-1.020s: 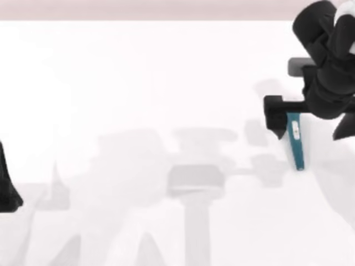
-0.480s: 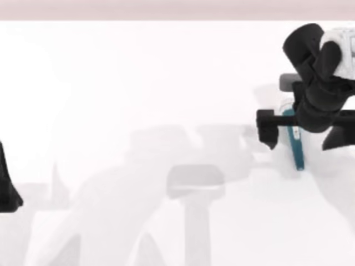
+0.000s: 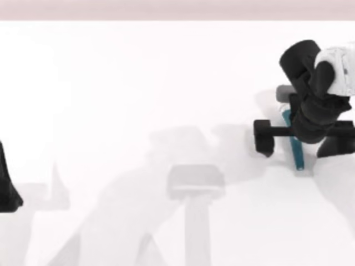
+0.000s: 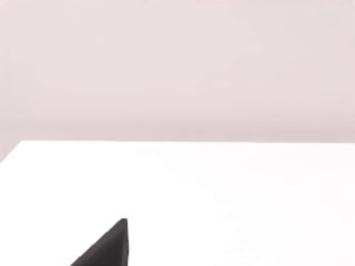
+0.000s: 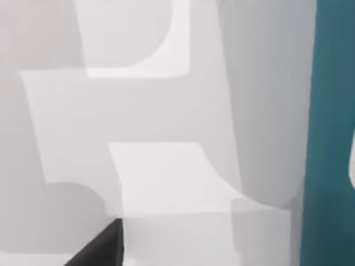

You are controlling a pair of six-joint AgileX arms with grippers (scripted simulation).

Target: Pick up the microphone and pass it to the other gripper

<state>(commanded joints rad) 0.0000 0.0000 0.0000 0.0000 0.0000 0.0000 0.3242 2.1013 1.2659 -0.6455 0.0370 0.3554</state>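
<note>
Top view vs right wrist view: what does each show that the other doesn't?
Only the top view: the whole right hand spread open astride the microphone, the grey block on its wrist, and the left arm parked at the table's left edge. Only the right wrist view: a close-up of the teal handle filling one edge, plus one dark fingertip. Both: the microphone lying on the white table.

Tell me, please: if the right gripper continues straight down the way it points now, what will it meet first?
Probably the microphone: the right gripper hangs over its teal handle, jaws open on both sides. Height is unclear.
</note>
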